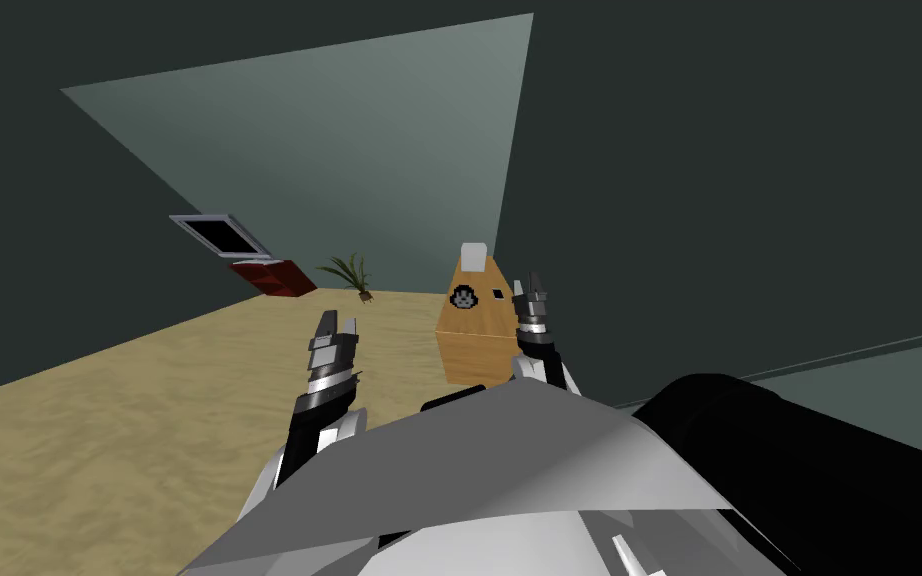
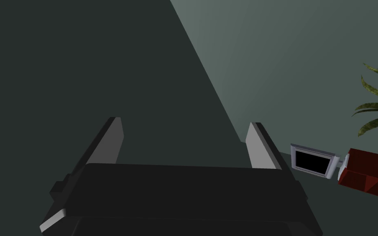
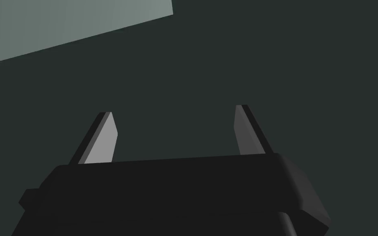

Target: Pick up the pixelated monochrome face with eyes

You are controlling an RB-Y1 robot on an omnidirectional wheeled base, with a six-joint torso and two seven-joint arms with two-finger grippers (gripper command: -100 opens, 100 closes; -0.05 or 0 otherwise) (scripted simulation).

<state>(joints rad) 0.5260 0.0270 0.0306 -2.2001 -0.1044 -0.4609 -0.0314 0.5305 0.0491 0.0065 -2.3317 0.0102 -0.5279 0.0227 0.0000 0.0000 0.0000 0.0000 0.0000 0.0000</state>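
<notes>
A round black-and-grey pixelated face (image 1: pixel 463 296) lies on top of a light wooden cabinet (image 1: pixel 474 350) that stands against the dark wall ahead of me. My right gripper (image 1: pixel 531 283) is raised beside the cabinet's right edge, still well short of the face, and its fingers stand open with nothing between them (image 3: pixel 176 119). My left gripper (image 1: pixel 338 325) hangs over the tan floor, to the left of the cabinet, also open and empty (image 2: pixel 184 125).
On the cabinet also sit a small black square (image 1: pixel 497 293) and a white block (image 1: pixel 474 254) at its far end. A potted plant (image 1: pixel 352 270), a dark red box (image 1: pixel 271 277) and a grey-framed screen (image 1: pixel 217 234) stand by the far wall.
</notes>
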